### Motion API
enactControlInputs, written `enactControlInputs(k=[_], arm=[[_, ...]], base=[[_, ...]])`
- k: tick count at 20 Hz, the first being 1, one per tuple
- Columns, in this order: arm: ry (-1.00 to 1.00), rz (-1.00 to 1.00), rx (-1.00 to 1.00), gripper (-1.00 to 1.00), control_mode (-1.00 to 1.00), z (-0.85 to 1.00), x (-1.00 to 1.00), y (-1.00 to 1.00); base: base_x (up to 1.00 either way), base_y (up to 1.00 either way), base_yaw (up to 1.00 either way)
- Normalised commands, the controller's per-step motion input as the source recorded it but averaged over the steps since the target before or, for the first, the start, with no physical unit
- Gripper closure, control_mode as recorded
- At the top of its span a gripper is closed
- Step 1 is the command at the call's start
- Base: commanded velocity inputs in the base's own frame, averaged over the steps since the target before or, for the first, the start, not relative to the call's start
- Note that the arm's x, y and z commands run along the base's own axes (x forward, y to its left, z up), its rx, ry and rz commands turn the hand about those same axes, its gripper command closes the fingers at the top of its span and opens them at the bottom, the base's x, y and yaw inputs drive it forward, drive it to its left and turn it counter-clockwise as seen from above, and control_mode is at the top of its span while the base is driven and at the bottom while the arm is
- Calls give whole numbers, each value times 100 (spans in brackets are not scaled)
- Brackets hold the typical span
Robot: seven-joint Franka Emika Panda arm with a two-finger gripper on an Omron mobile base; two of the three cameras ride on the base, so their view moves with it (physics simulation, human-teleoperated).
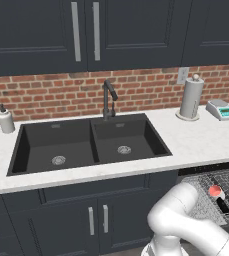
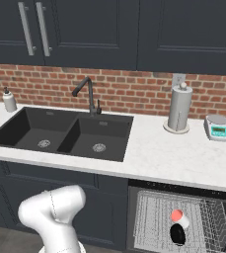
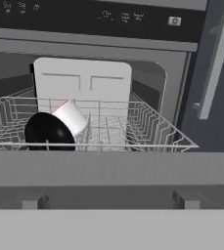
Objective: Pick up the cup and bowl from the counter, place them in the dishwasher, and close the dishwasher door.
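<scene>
The dishwasher (image 2: 183,217) stands open at five o'clock in the right base view, its wire rack (image 3: 147,132) out. The bowl (image 3: 49,133) sits at nine o'clock in the hand view, the cup (image 3: 70,117) tipped against it. The gripper's (image 3: 108,199) jaws stand wide, holding nothing. The door (image 3: 108,168) seems to lie below; an off-centre push may jam it.

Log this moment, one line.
cup: in rack | bowl: in rack, beside cup | dishwasher door: open | pincer: open, empty
</scene>
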Motion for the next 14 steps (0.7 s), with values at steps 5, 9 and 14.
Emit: enactControlInputs(k=[5, 9, 14], arm=[[-26, 16, 0, -100, -100, -48, 100, 37], [-34, 17, 0, -100, -100, -19, 100, 32], [-43, 16, 0, -100, -100, -1, 100, 29]], base=[[0, 0, 0], [0, 0, 0], [0, 0, 0]])
